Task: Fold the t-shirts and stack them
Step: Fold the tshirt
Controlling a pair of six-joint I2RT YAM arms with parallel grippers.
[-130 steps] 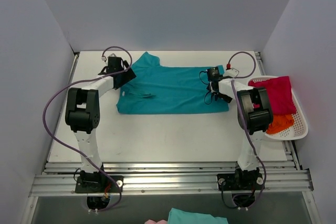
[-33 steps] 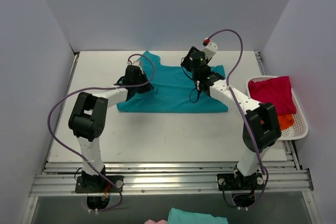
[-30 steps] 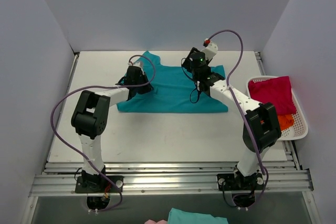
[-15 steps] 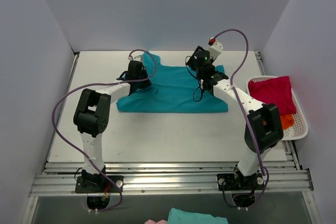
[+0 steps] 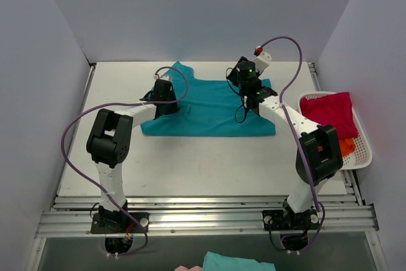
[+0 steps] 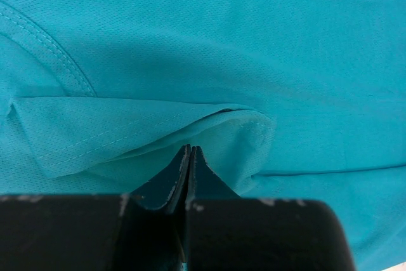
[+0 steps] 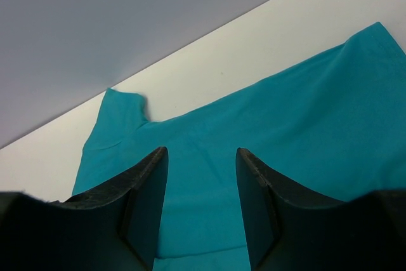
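Note:
The teal-blue t-shirt (image 5: 209, 111) lies spread on the white table, and it fills the left wrist view (image 6: 285, 42). My left gripper (image 5: 165, 91) is down at the shirt's left side. Its jaws are pressed together (image 6: 190, 150) at a raised fold of the cloth whose paler underside shows. My right gripper (image 5: 245, 75) hovers over the shirt's far right part, open (image 7: 202, 172), with nothing between its fingers. The crimson-pink t-shirt (image 5: 333, 112) and the orange t-shirt (image 5: 346, 147) lie bunched in the basket.
The white slatted basket (image 5: 363, 157) sits at the table's right edge. Grey walls close in the back and both sides. Another teal cloth (image 5: 238, 263) shows below the front rail. Purple cables loop above both arms.
My right gripper has drifted a little to the right over the shirt's far edge. My left gripper rose slightly toward the back, then settled again, still shut on the fold.

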